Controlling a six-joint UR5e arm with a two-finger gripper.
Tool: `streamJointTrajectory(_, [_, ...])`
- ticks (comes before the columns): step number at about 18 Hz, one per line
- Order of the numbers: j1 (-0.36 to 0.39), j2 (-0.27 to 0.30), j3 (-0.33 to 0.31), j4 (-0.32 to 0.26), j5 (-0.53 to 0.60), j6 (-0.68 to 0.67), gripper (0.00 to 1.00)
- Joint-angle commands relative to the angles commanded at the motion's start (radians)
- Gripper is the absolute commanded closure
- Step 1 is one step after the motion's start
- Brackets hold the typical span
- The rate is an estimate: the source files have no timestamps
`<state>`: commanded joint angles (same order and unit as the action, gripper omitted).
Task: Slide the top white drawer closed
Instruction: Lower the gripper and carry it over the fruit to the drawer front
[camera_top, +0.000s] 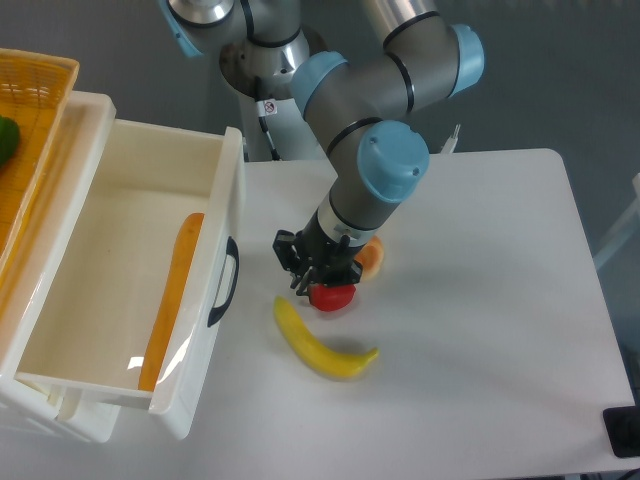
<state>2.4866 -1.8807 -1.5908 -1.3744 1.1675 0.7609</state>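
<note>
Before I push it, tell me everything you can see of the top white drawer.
The top white drawer is a deep box of glossy white plastic, pulled far out of the cabinet at the left edge of the view. Its flat front panel faces the table and carries one curved black handle. Inside, a long orange strip lies along the floor near the front wall; the rest of the interior looks bare. The claw is to its right, apart from the handle, not touching the drawer.

A white counter (500, 300) carried a banana (320, 342); a red pepper (332, 295) lay just above it, an orange fruit (371, 258) beyond the pepper.
</note>
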Motion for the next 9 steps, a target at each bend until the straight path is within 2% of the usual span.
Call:
streamJointTrajectory(4, [-0.003,0.012,0.012,-0.002,-0.048,-0.012,0.90])
streamJointTrajectory(9, [-0.020,0.012,0.035,-0.002,-0.052,-0.044,0.90])
